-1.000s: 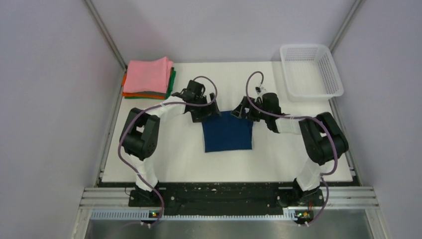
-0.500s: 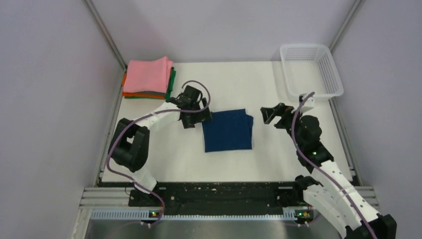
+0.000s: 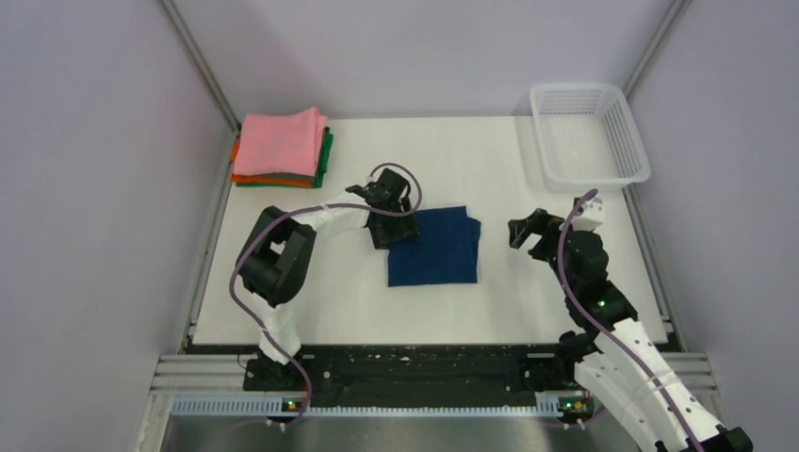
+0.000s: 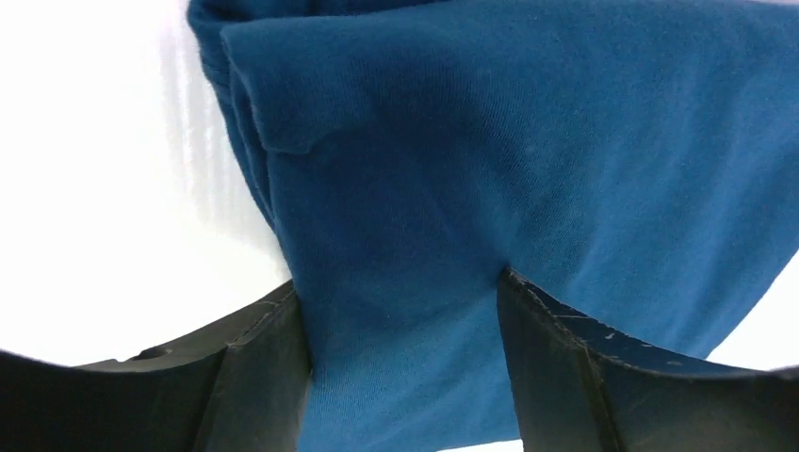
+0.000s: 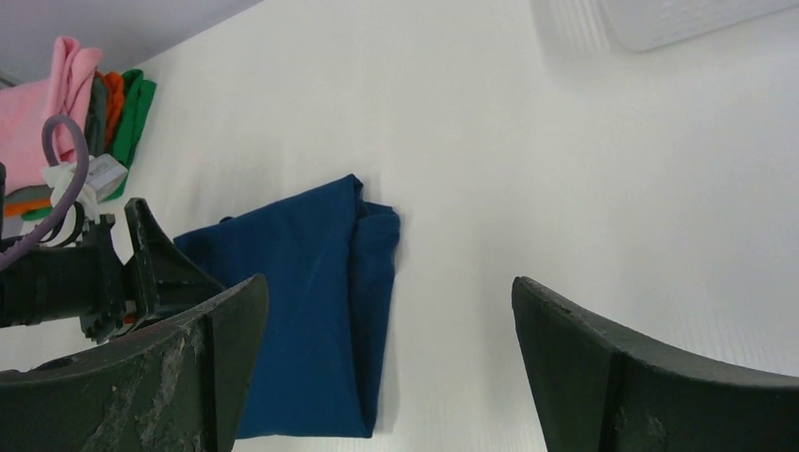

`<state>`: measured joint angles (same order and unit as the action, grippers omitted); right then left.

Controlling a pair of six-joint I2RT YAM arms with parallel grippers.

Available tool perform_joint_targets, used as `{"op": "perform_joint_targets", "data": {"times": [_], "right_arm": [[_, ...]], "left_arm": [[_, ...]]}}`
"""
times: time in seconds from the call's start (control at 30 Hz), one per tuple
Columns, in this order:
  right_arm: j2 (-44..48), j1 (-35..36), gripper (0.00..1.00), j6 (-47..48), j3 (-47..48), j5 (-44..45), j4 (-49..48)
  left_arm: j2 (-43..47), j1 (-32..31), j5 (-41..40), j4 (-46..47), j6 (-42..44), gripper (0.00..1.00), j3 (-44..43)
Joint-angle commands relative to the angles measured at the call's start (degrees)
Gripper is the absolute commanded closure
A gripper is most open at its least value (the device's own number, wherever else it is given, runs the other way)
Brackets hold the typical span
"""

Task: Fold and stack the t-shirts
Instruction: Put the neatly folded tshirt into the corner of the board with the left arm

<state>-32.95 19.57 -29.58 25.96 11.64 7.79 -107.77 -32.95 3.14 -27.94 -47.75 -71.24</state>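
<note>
A dark navy t-shirt (image 3: pixel 435 247), folded into a rectangle, lies flat at the table's middle. My left gripper (image 3: pixel 394 226) sits low at its far left corner. In the left wrist view the blue cloth (image 4: pixel 528 141) fills the gap between the two fingers, and the left gripper (image 4: pixel 400 311) still has its jaws apart. My right gripper (image 3: pixel 524 231) hovers open to the right of the shirt, with nothing between its fingers (image 5: pixel 386 282). Folded t-shirts form a stack (image 3: pixel 281 143) at the far left, pink on top with green and orange beneath.
A white mesh basket (image 3: pixel 589 132) stands at the far right corner. Grey walls close in the table on both sides. From the right wrist view, the stack (image 5: pixel 94 94) lies beyond the left arm and the basket's edge (image 5: pixel 678 14) shows at top right.
The left gripper slid right onto the navy shirt's left corner and its jaws narrowed. The right arm pulled back from the shirt to the right and stays open.
</note>
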Motion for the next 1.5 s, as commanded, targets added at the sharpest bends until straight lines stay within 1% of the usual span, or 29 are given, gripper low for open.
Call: {"op": "perform_joint_targets", "data": {"times": [0.0,0.13,0.2,0.23,0.27,0.33,0.37,0.4,0.53,0.6,0.63,0.7,0.8,0.83,0.87,0.93,1.03,1.2,1.47], "right_arm": [[0.20,-0.41,0.01,-0.12,1.19,3.13,0.71],[0.22,-0.41,0.01,-0.40,0.96,4.00,0.82],[0.20,-0.41,0.01,-0.43,0.78,4.95,0.85],[0.19,-0.41,0.01,-0.35,0.74,5.38,0.94],[0.19,-0.43,0.01,-0.20,0.73,5.73,0.92],[0.10,-0.42,0.01,-0.01,0.85,6.05,1.14],[0.11,-0.46,0.01,0.03,0.77,6.26,1.15],[0.14,-0.44,0.01,0.10,0.79,6.45,1.17],[0.14,-0.41,0.01,0.55,0.77,6.81,1.17],[0.08,-0.46,0.01,0.75,0.83,6.93,1.11],[0.06,-0.42,0.01,0.75,0.77,7.23,1.08],[-0.04,-0.41,0.01,1.00,0.78,7.78,0.97],[-0.36,-0.42,0.01,1.00,0.73,8.12,0.52],[-0.53,-0.42,0.01,1.08,0.62,8.07,0.27],[-0.81,-0.41,0.01,1.14,0.62,8.06,0.08],[-1.47,-0.41,0.01,1.26,0.59,8.20,-0.34],[-2.72,-0.41,0.01,1.36,0.58,8.12,-1.10],[-4.27,-0.41,0.01,1.51,0.92,7.94,-1.60],[-5.26,-0.46,0.01,1.88,1.26,7.26,-2.21]], "left_arm": [[-8.00,-3.46,-5.87,-4.37,-1.93,0.33,-2.84],[-14.09,-6.10,-15.22,-14.03,-3.17,0.53,-10.75],[-17.38,-6.97,-17.51,-18.17,-3.27,0.61,-14.58],[-18.86,-7.30,-18.34,-19.36,-3.22,0.66,-16.21],[-20.31,-7.61,-19.16,-20.52,-3.08,0.74,-17.95],[-22.90,-7.96,-21.34,-23.30,-3.05,0.98,-21.45],[-24.29,-7.96,-22.31,-25.11,-2.76,1.00,-23.63],[-25.36,-7.92,-24.07,-27.34,-2.18,1.00,-26.08],[-27.69,-7.59,-42.65,-37.60,-0.79,1.00,-36.45],[-27.51,-6.49,-50.67,-41.98,0.52,1.00,-41.86],[-26.83,-5.62,-53.45,-42.58,1.67,1.00,-43.11],[-24.50,-3.37,-57.47,-39.74,6.85,1.00,-43.29],[-20.26,0.46,-57.95,-29.45,20.32,1.00,-40.93],[-18.86,1.50,-58.20,-23.63,25.16,1.00,-39.46],[-17.67,2.42,-58.10,-19.83,29.61,1.00,-38.07],[-15.67,4.37,-58.66,-13.67,36.37,1.00,-36.02],[-14.34,7.25,-60.75,-7.75,44.16,1.00,-35.36],[-11.99,11.97,-59.26,-3.76,51.91,1.00,-36.76],[-5.66,14.55,-52.90,-4.01,53.41,1.00,-38.23]]}}
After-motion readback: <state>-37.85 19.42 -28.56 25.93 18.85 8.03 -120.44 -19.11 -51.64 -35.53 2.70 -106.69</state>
